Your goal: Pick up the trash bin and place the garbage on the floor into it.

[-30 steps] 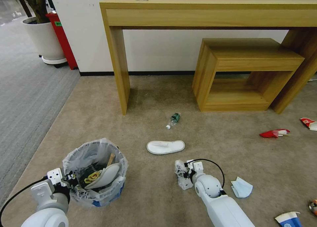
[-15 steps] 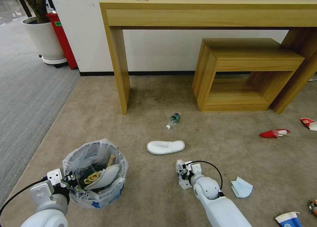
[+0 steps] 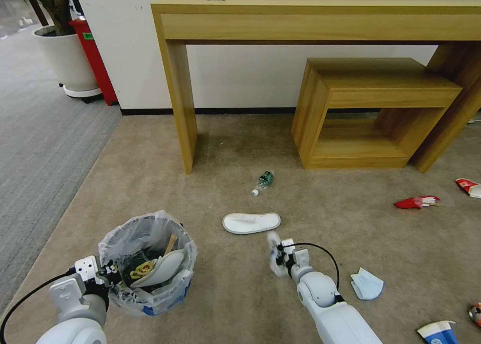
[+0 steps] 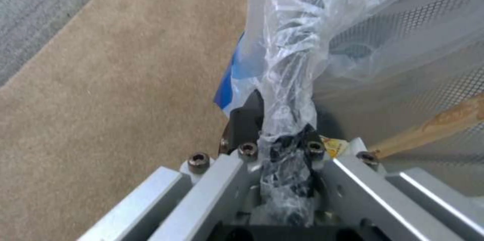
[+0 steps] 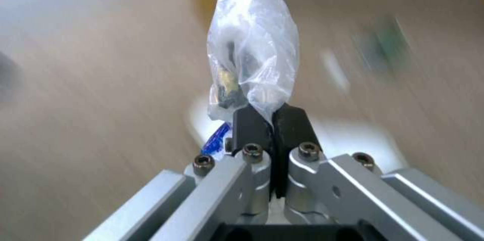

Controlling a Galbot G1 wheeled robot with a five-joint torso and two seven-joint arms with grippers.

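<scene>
The trash bin (image 3: pixel 150 289), lined with crinkled clear plastic, hangs at the lower left with my left gripper (image 3: pixel 107 272) shut on its rim (image 4: pixel 282 82). A white slipper (image 3: pixel 163 267) and a wooden stick (image 3: pixel 170 243) lie inside it. My right gripper (image 3: pixel 278 257) is shut on a small clear plastic bag (image 5: pixel 252 55), held well above the beige floor (image 3: pixel 225 304) near a white slipper (image 3: pixel 251 223). A green-label bottle (image 3: pixel 263 181), a blue face mask (image 3: pixel 367 284), a red wrapper (image 3: pixel 416 202), a red-white cup (image 3: pixel 468 187) and a blue-white cup (image 3: pixel 438 332) lie scattered on the carpet.
A long wooden desk (image 3: pixel 320 13) stands against the wall, with a low wooden bench (image 3: pixel 371 108) under its right half. A potted plant (image 3: pixel 65 53) and a red stand (image 3: pixel 95 58) sit on the grey ribbed carpet (image 3: pixel 40 148) at the left.
My right gripper has risen and moved forward with the clear plastic bag, closer to the slipper on the floor. The left gripper and the bin have shifted slightly right.
</scene>
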